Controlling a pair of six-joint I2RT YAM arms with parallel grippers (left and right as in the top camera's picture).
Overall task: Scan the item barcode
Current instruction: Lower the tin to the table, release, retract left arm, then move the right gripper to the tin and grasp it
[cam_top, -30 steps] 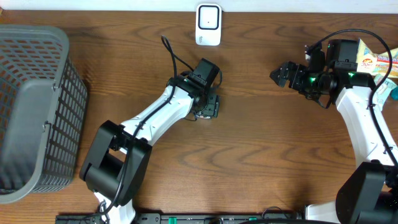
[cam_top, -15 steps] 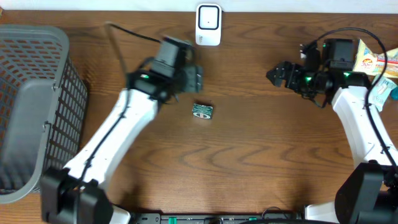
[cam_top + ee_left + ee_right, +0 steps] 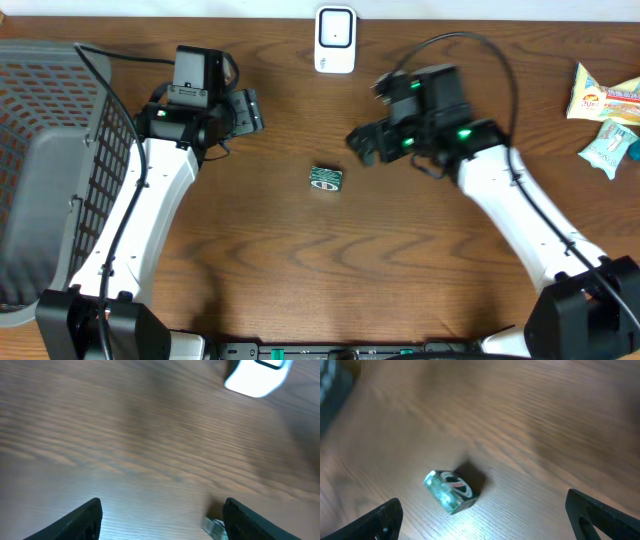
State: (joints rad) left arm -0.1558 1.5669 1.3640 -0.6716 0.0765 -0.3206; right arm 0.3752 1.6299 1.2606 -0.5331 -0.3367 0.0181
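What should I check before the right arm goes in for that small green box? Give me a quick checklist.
1. Small green box lies free on the table, nothing touching it: ok.
2. Right gripper open and empty: ok.
3. Right gripper around the box: not ok. It hangs up and to one side of the box, which the right wrist view shows ahead of the fingers, not between them.
4. Left gripper open, empty and well away from the box: ok.
5. Scanner at the far edge with nothing in front of it: ok.
6. Which face carries the barcode: cannot tell; the print is too small and blurred.
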